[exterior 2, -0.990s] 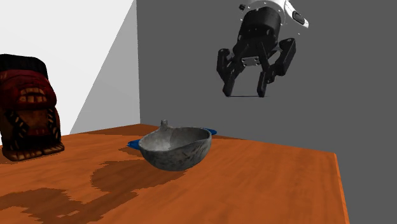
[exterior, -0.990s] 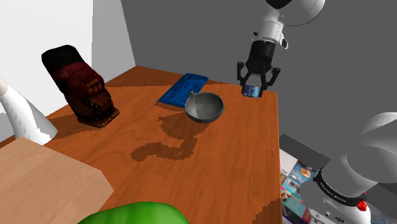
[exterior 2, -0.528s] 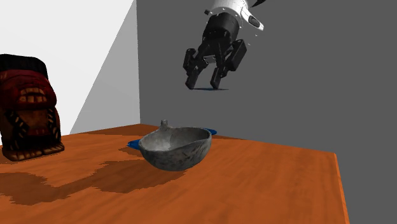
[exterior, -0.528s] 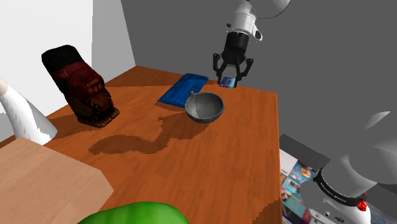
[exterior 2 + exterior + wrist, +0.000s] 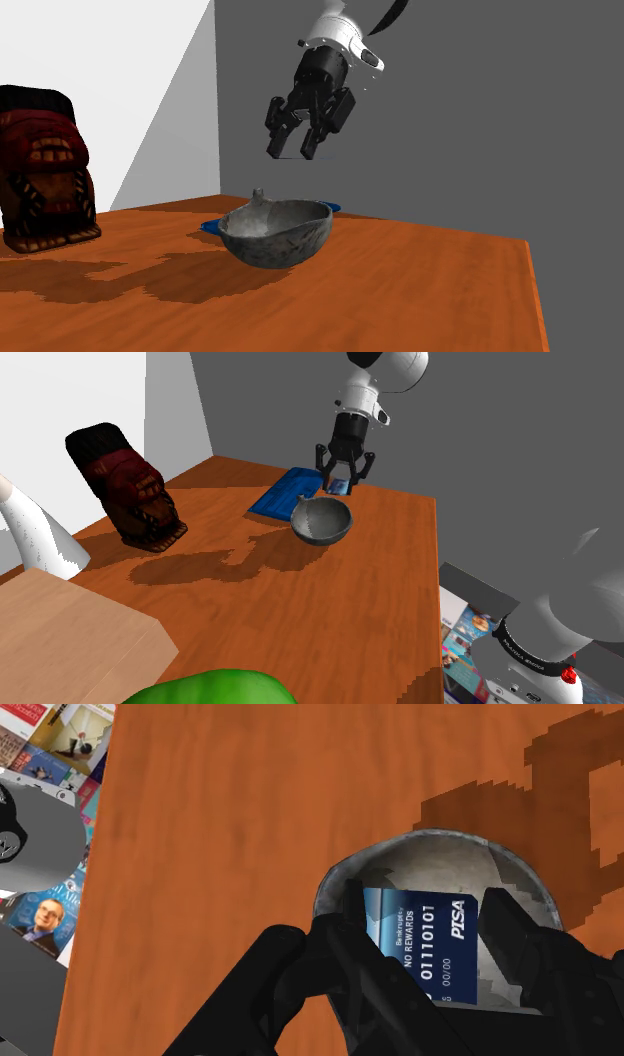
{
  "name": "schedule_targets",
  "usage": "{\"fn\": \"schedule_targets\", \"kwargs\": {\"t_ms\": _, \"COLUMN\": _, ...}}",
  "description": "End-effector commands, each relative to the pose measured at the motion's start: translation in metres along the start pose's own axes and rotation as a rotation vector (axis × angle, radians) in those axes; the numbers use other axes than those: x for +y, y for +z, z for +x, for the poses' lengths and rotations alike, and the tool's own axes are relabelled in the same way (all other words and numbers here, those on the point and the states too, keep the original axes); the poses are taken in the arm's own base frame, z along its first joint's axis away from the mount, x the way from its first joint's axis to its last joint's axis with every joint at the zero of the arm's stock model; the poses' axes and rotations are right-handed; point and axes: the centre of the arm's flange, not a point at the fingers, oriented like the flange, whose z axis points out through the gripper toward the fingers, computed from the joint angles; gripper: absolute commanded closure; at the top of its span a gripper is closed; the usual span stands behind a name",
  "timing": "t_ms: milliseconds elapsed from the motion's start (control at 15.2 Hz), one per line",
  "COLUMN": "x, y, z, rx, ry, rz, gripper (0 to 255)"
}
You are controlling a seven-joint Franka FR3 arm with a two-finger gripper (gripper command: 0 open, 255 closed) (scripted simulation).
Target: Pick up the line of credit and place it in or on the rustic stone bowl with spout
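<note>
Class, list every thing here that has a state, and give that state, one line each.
gripper, jaws shut on the card, in the air above the bowl
card, held, not yet in the bowl
bowl, upright on the table, nothing in it
carved figure, standing upright
blue tray, flat on the table

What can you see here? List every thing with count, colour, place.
card: one, dark blue, in the end effector above the bowl
bowl: one, grey, on the table
flat slab: one, blue, beside the bowl
carved figure: one, dark red-black, on the table
table: one, orange-brown
box: one, pale, shoulder view's lower left
green shape: one, shoulder view's bottom edge
magazines: several, multicoloured, on the floor
arm: one, white
end effector: one, black, shut on the card
</note>
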Motion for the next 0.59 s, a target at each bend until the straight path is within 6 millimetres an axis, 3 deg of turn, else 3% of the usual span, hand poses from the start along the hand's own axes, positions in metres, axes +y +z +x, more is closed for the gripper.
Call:
{"fn": "schedule_targets", "kwargs": {"t_ms": 0, "x": 0.000, "y": 0.010, "z": 0.005, "rx": 0.000, "ry": 0.000, "rz": 0.000, "gripper": 255}}
{"fn": "schedule_targets", "kwargs": {"t_ms": 528, "x": 0.000, "y": 0.045, "z": 0.028, "rx": 0.000, "ry": 0.000, "rz": 0.000, "gripper": 255}}
